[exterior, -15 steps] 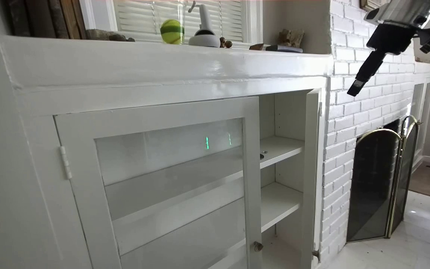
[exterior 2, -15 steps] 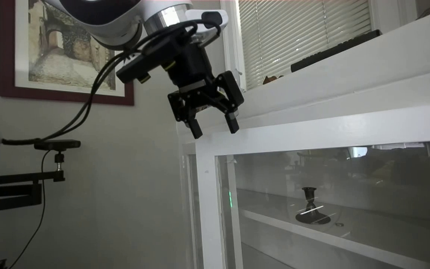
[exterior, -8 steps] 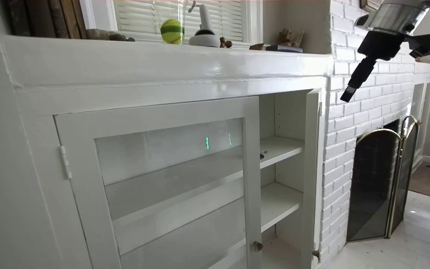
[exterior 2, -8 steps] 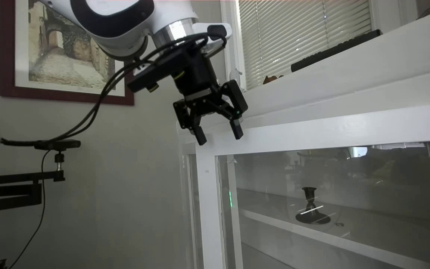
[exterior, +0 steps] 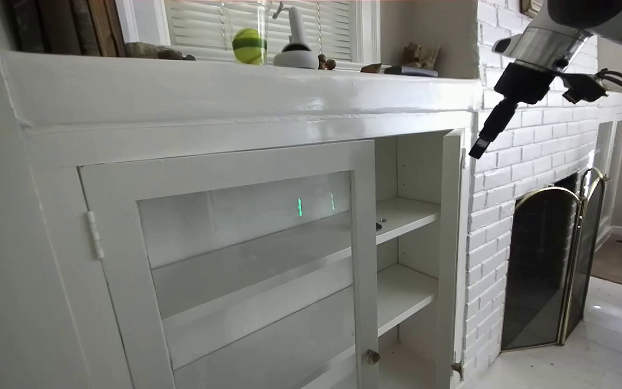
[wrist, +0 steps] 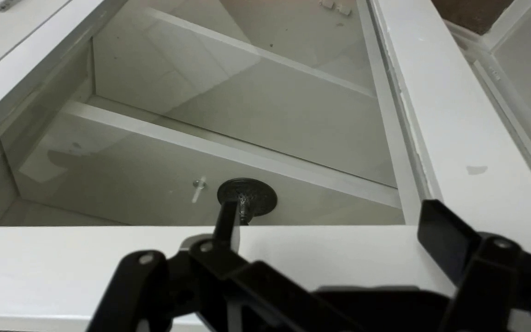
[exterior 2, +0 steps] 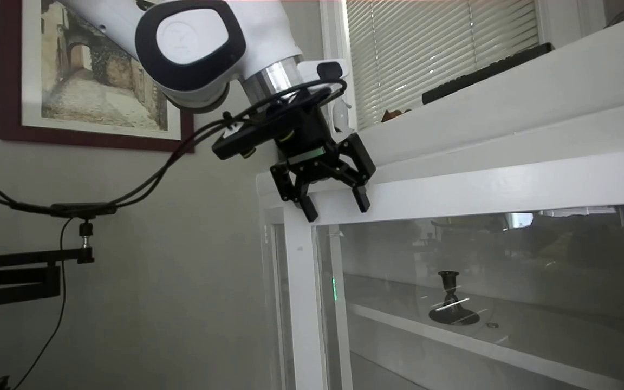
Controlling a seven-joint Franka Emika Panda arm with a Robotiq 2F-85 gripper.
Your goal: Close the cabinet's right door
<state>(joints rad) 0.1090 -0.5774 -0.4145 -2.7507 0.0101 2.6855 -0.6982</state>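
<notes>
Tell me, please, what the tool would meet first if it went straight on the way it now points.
Most likely the right door, near its top; depth is unclear, so I cannot say whether its top rail or glass pane.

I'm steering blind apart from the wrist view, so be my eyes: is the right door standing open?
Observer: Yes, in an exterior view the right door stands swung out from the cabinet.
Operator: Is the gripper touching the door?
Observer: Apparently not; that view seems to show a narrow gap between them.
Operator: Anything standing beside the cabinet?
Observer: Yes, in that view a fireplace screen stands to its right, in front of the brick wall.
</notes>
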